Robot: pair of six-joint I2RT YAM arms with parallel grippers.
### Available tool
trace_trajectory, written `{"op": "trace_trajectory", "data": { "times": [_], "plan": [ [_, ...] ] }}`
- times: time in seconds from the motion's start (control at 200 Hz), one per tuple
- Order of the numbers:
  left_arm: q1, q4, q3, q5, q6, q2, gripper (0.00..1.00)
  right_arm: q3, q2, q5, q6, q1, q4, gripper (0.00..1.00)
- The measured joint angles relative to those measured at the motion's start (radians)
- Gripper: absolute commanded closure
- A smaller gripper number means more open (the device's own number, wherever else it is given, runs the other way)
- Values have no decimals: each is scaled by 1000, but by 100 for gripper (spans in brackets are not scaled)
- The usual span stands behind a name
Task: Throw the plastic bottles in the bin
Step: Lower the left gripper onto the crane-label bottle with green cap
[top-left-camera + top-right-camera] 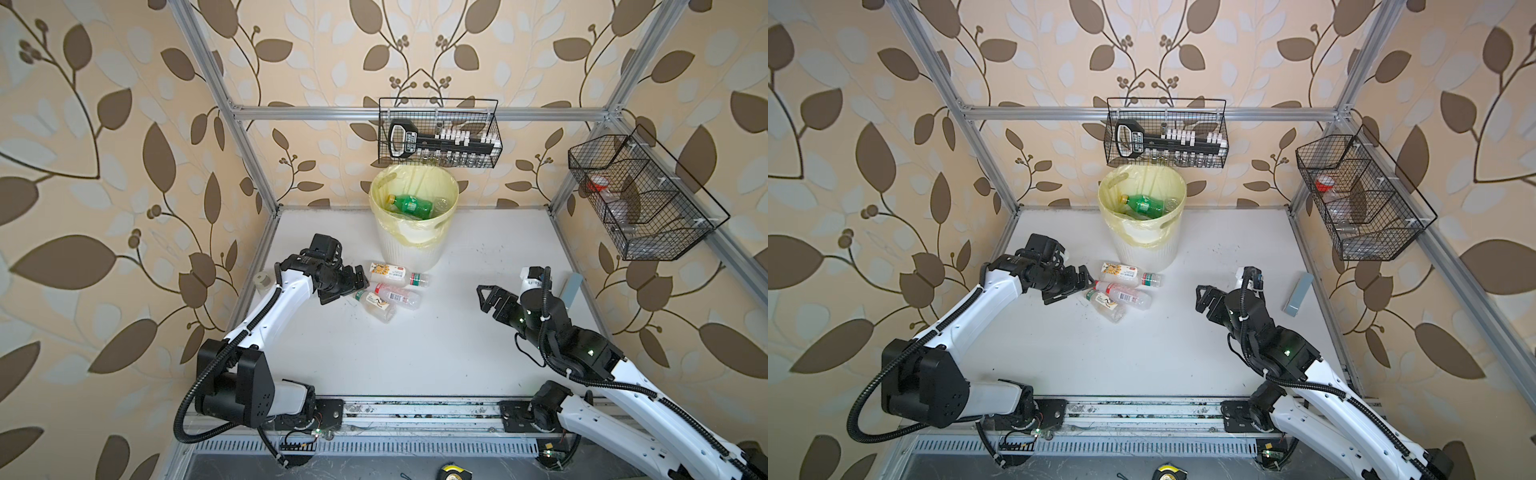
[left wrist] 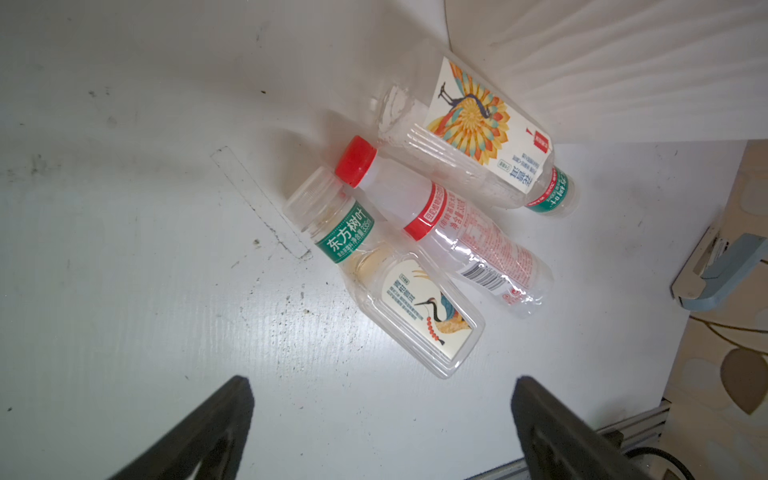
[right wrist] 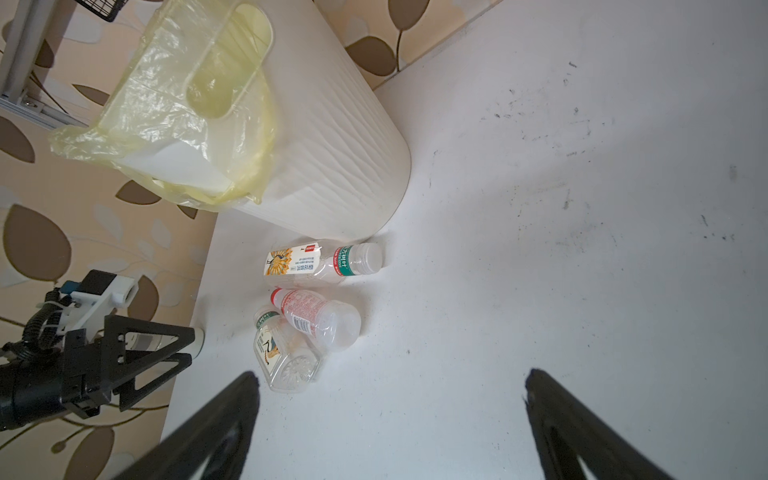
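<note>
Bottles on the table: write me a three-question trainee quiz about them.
1. How many bottles lie on the table outside the bin?
2. True or false: the left tool is gripping a bottle.
3. Which is nearer those bottles? A) left tool B) right tool
Key: 1) three; 2) false, it is open and empty; 3) A.
</note>
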Motion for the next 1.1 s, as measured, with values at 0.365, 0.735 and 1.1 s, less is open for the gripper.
{"op": "trace_trajectory", "data": {
  "times": [0.365,0.735,1.1],
  "plan": [
    [-72,35,6,-23,-68,113,1,-21,22,25,0,-3,7,0],
    [-167,31,84,-73,-69,278,1,-31,78,28,-19,-56,56,0],
    [-242,32,124,-104,-68,341,1,-48,35,29,-19,-71,61,0]
  ]
}}
